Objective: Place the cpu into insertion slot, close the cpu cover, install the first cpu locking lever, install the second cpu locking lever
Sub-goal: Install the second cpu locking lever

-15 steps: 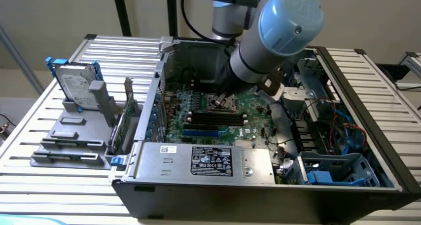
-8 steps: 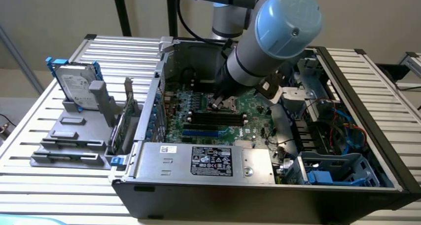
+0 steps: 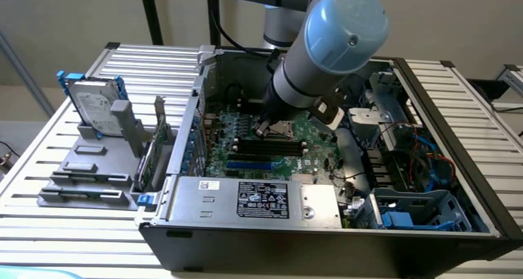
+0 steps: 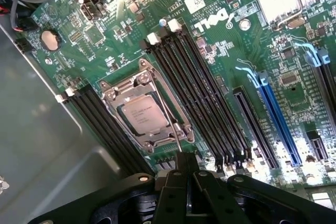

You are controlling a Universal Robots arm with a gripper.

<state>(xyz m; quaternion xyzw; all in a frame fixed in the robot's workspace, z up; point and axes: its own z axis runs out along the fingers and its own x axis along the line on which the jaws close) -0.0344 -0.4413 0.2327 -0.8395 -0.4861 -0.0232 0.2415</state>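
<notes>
Working the locking levers over a closed socket.
Seen from the wrist, the cpu [image 4: 143,116] sits in the insertion slot [image 4: 181,114] with the cpu cover [image 4: 137,81] down over it; a thin lever [image 4: 170,124] crosses the frame toward the claw [image 4: 185,169], whose fingers seem drawn narrow at its tip. Whether either lever is latched, I cannot tell.

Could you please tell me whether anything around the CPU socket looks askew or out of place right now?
Nothing stands out. In the wrist view the cpu sits flat and square inside the cpu cover, which lies closed over it. A thin metal lever runs across the cover toward the gripper.
</notes>
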